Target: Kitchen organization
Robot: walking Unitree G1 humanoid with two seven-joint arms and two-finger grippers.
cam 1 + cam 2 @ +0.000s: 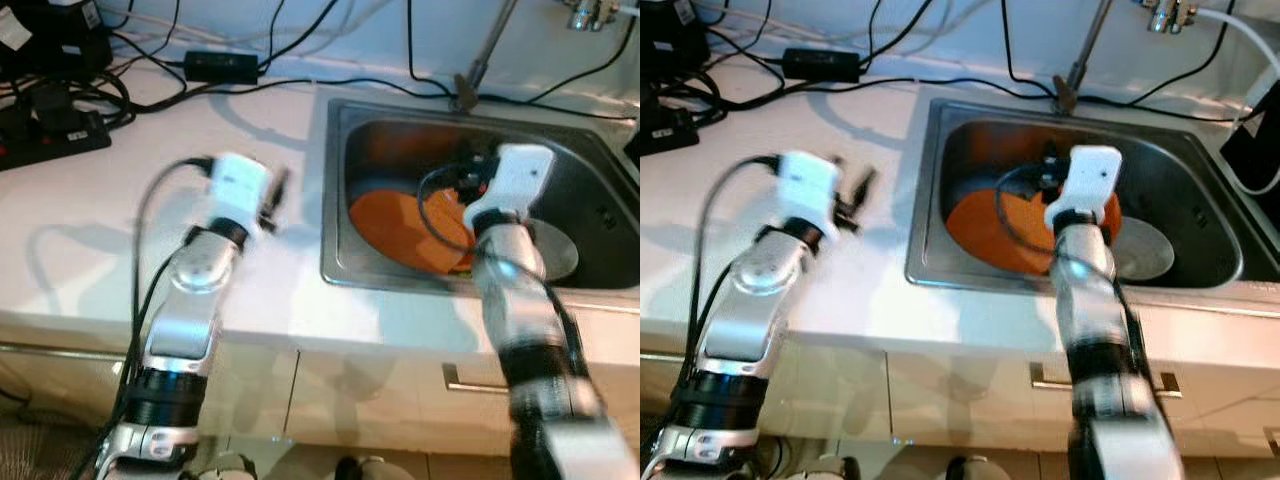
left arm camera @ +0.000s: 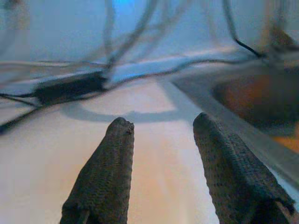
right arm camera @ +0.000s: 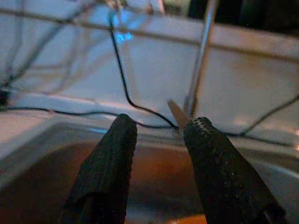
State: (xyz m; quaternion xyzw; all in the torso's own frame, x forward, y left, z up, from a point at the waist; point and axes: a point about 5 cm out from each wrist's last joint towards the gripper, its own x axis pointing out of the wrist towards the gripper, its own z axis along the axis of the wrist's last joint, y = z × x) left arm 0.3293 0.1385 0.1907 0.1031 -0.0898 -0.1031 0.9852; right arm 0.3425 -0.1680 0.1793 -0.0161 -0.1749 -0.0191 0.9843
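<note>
Left eye view is showing you both arms raised over the white countertop (image 1: 90,230) and the steel sink (image 1: 345,190). Your right gripper (image 3: 156,140) is hanging over the sink basin, its fingers standing apart with nothing between them, pointing toward the back wall and the thin faucet stem (image 3: 201,56). Your left gripper (image 2: 161,140) is hovering over the countertop just beside the sink's rim, fingers likewise parted and empty, facing a black power adapter (image 2: 70,86) and a tangle of cables (image 1: 250,85) along the wall.

An orange plate (image 1: 400,228) is lying inside the basin, partly under your right wrist, with a round silver disc (image 1: 555,250) beside it, perhaps a lid or the drain cover; you cannot tell which from here.

"Kitchen organization" is not saying where the plate belongs, so the scene is fitting both a plate waiting to be lifted out and one just set down. If you are going for it, you are needing to tip the right wrist downward, since the fingers are aiming above the plate, and to take its rim at the raised edge rather than pressing flat. Keep clear of the faucet stem and the cables behind it.
</note>
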